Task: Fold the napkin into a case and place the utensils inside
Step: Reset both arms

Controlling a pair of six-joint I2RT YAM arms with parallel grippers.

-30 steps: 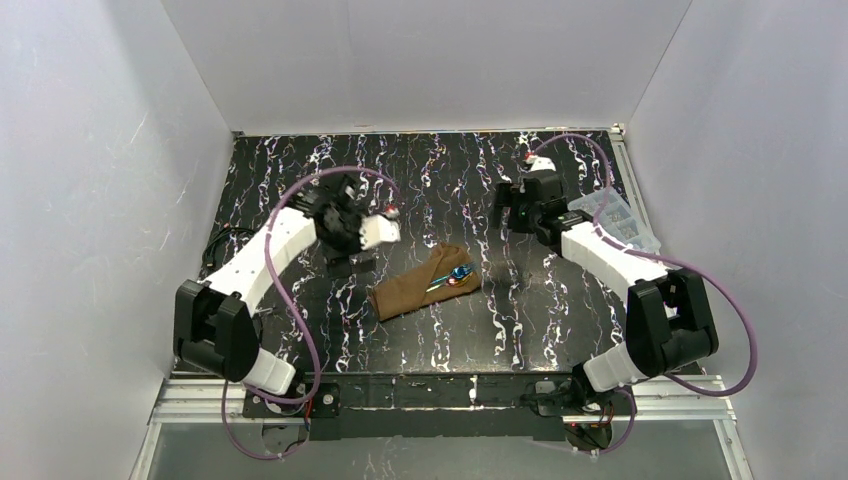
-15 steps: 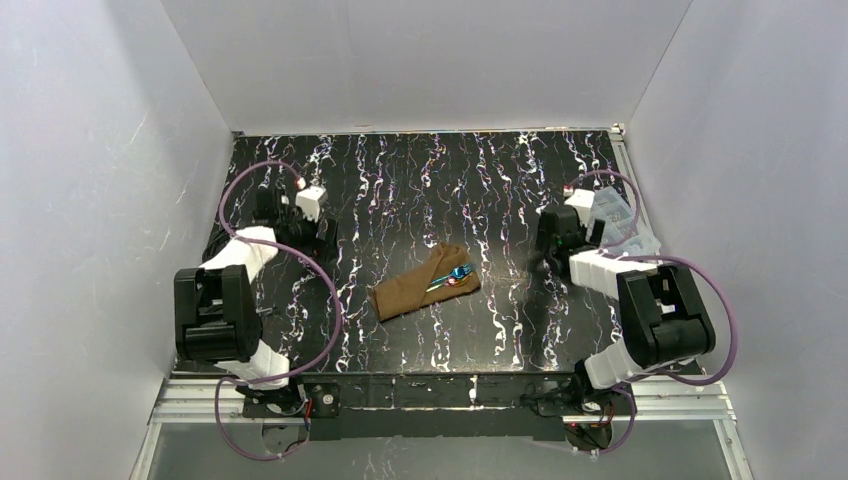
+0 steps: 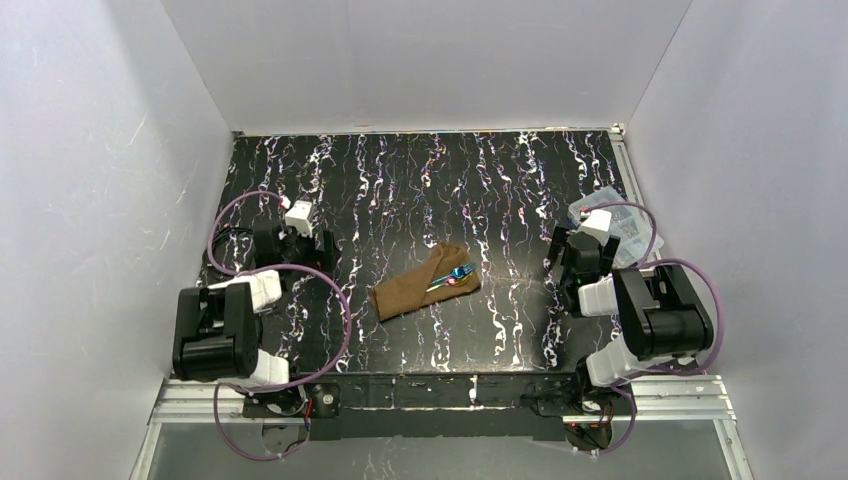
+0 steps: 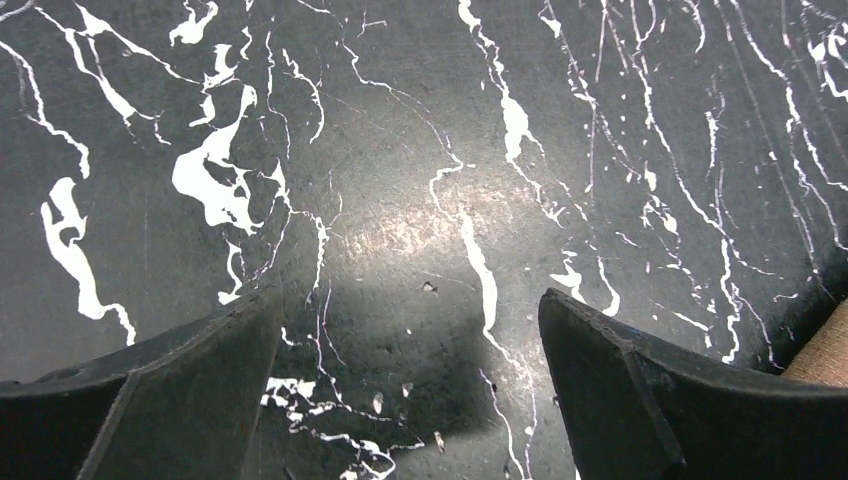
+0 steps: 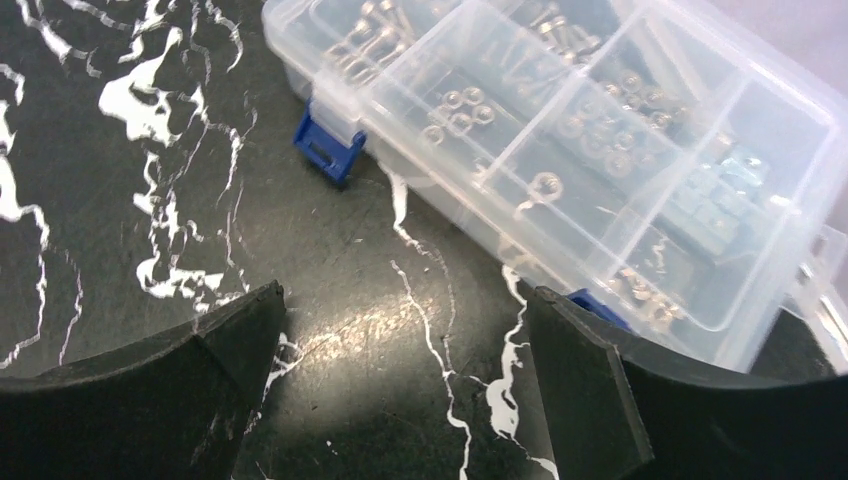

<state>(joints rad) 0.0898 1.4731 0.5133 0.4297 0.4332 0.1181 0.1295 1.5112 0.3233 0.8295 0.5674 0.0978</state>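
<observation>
The task looks essentially done: the napkin lies folded as a narrow brown case near the middle of the table, set on a diagonal. The utensils, shiny blue-teal and red-pink, sit tucked into its wider far-right end with their tips showing. How many there are, and how deep they sit, is too small to tell. No loose utensil appears elsewhere on the surface, so little if anything seems left beyond the arms parking. The left gripper hangs over bare tabletop with its jaws spread wide and nothing between them; a brown corner of the case shows at the right edge of its wrist view. The right gripper is likewise wide apart and empty, just beside a clear plastic compartment box of small hardware with blue latches. The surface is black with white marble veining, glossy under the lights, enclosed by plain white walls, with an aluminium rail at the near edge.
</observation>
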